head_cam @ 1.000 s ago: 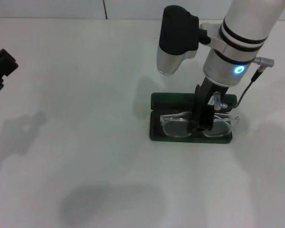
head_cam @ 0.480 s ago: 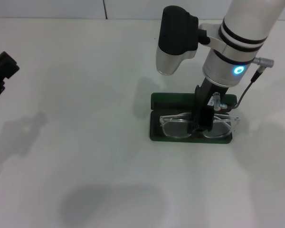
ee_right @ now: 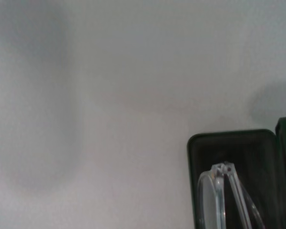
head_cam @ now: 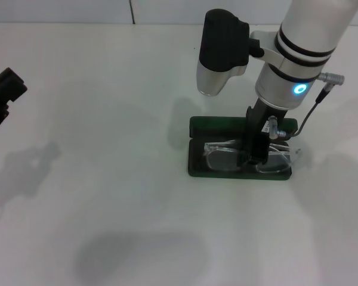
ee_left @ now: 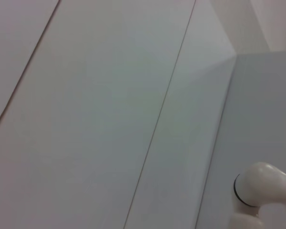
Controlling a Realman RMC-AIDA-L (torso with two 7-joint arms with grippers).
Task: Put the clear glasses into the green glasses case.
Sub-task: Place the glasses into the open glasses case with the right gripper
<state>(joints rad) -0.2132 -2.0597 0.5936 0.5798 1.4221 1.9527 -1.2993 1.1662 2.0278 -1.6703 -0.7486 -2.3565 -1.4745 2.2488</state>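
The green glasses case (head_cam: 221,126) lies open on the white table, right of centre in the head view, its lid standing up along the far side. The clear glasses (head_cam: 222,158) lie across its dark lining, lenses facing the near side. My right gripper (head_cam: 254,156) reaches straight down into the case and is shut on the glasses at the bridge. The right wrist view shows one end of the case (ee_right: 229,143) with a lens and a folded arm of the glasses (ee_right: 214,200) inside it. My left gripper (head_cam: 3,89) hangs at the far left edge, away from the case.
The white table (head_cam: 107,179) spreads around the case, with arm shadows on it. A wall runs along the far edge. The left wrist view shows only pale wall panels and a white robot part (ee_left: 257,191).
The glasses have sunk a little lower into the case with my right gripper still on them. The left gripper has drifted slightly.
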